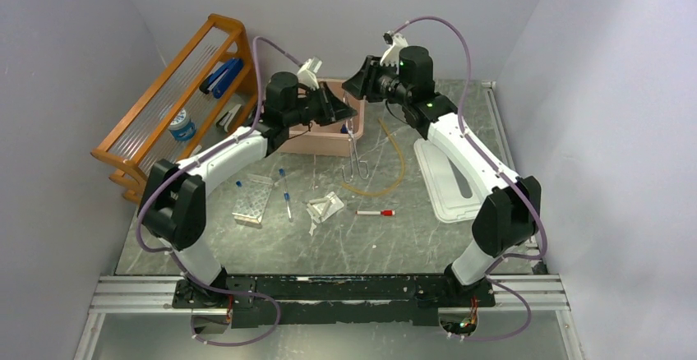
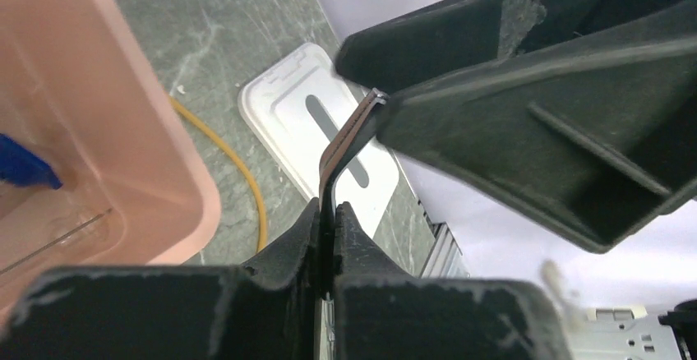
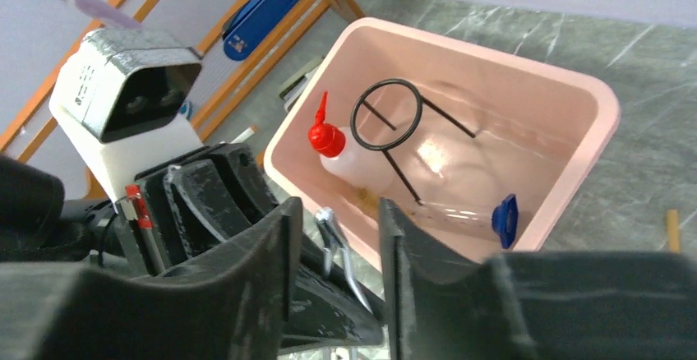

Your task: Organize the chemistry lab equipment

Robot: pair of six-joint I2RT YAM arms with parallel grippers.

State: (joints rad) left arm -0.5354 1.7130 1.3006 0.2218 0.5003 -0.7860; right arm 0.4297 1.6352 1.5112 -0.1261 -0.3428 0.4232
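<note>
One pair of metal tongs [image 1: 355,154] hangs vertically from the clenched left gripper [image 1: 349,115], just in front of the pink bin [image 3: 604,105]. The right gripper [image 3: 333,222], spread open, is poised directly above it.

Setting: robotics laboratory, enclosed test cell. Evidence: plain pale grey walls [image 1: 74,64] closing left, back and right of frame; grey marbled bench [image 1: 411,245]; aluminium rail [image 1: 131,293] across the bottom, with left arm [image 1: 214,163] and right arm [image 1: 468,150] bolted to it. Chemistry props on bench: clear tube rack [image 1: 253,200], lower left of centre; amber tubing [image 1: 402,163], centre; pink bin [image 1: 329,142], top centre; white lid [image 1: 448,183], right of centre; wooden slatted rack [image 1: 223,23], upper left.
</note>
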